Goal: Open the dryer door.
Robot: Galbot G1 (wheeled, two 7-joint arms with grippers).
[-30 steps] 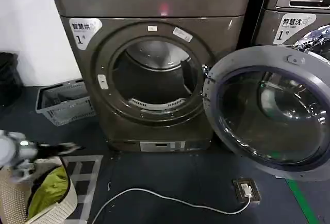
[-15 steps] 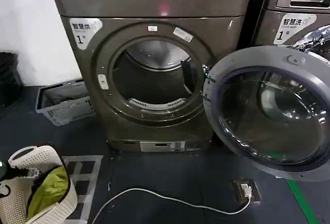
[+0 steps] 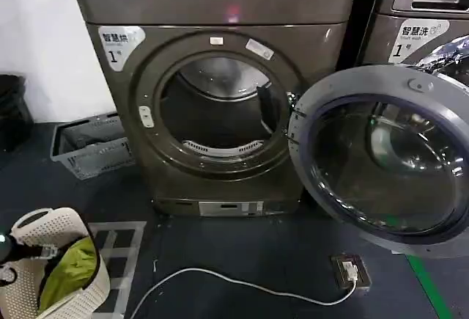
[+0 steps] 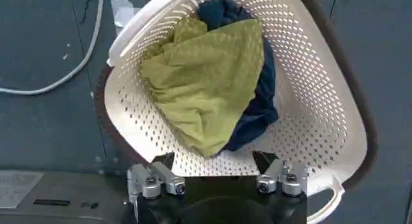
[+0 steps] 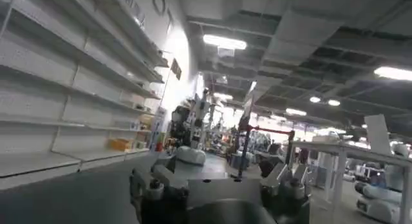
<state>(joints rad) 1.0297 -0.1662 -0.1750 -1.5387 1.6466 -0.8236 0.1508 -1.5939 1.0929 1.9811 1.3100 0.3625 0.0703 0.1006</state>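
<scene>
Left hand: the left hand [image 4: 217, 180] hangs low over the white basket [image 4: 335, 122], and its fingers are spread wide with nothing between them.
Basket: it sits on the floor at the robot's near left, with a green cloth [image 4: 203, 84] lying on top of a dark blue cloth [image 4: 261, 109] inside.
Right hand: the right hand [image 5: 219, 180] points away at a big room with shelves [image 5: 58, 96], and its fingers are spread with nothing in them.
Cable: a white cable [image 3: 234, 284] curls over the dark floor between the robot and the machine, and ends at a small floor socket [image 3: 349, 269].
Grey crate: a grey crate [image 3: 91, 147] sits on the floor just beside the dryer's left side.
Dryer door: the dryer door [image 3: 381, 161] is round with a glass middle, and it is swung far out to the right on its hinge.
Dryer: the dryer [image 3: 220, 92] stands at the back, and its round hole shows the dark drum inside.
Step in hand: the door looks fully open, so the job looks done.
How to do it well: both hands should keep well apart from the door so it does not swing shut, and the left hand should stay above the basket and not bump its rim.
</scene>
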